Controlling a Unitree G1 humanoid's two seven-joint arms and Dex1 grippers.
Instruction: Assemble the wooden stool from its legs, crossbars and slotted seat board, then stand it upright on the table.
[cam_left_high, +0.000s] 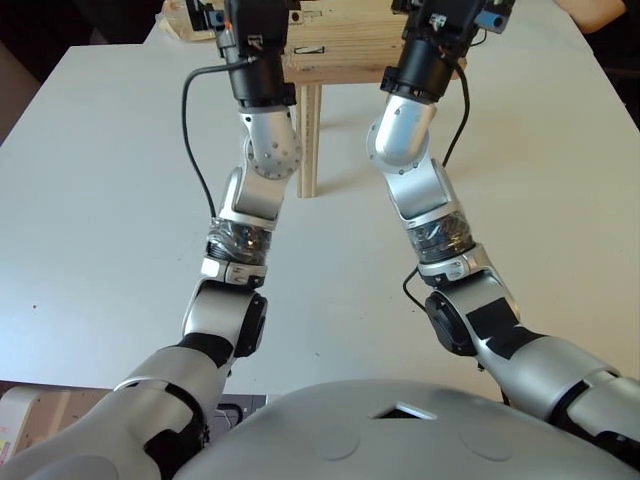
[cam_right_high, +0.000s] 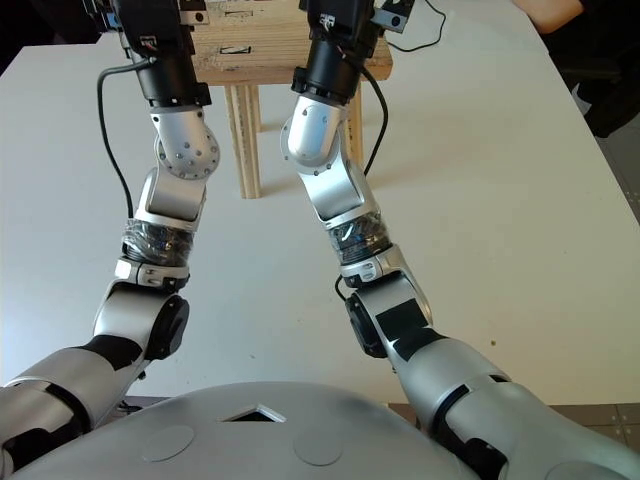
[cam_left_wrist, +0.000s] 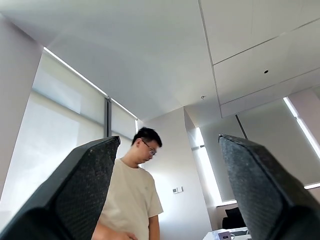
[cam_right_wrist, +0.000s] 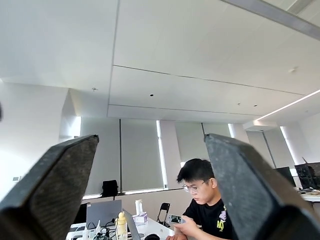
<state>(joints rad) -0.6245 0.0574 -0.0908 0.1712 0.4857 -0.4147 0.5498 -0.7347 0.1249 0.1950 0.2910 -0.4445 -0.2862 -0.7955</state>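
Stool (cam_left_high: 308, 140) upright on table (cam_left_high: 100, 200), left fingers (cam_left_wrist: 80, 190) apart, empty, right fingers (cam_right_wrist: 55, 185) apart, empty

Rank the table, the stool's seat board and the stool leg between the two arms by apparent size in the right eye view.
1. table, by far the largest.
2. seat board, though the arms cover part and the top edge cuts it off.
3. leg, a narrow upright strip.

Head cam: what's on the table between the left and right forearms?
One wooden stool leg, upright under the seat board, stands between the left forearm and right forearm; the table nearer is bare. Left eye view.
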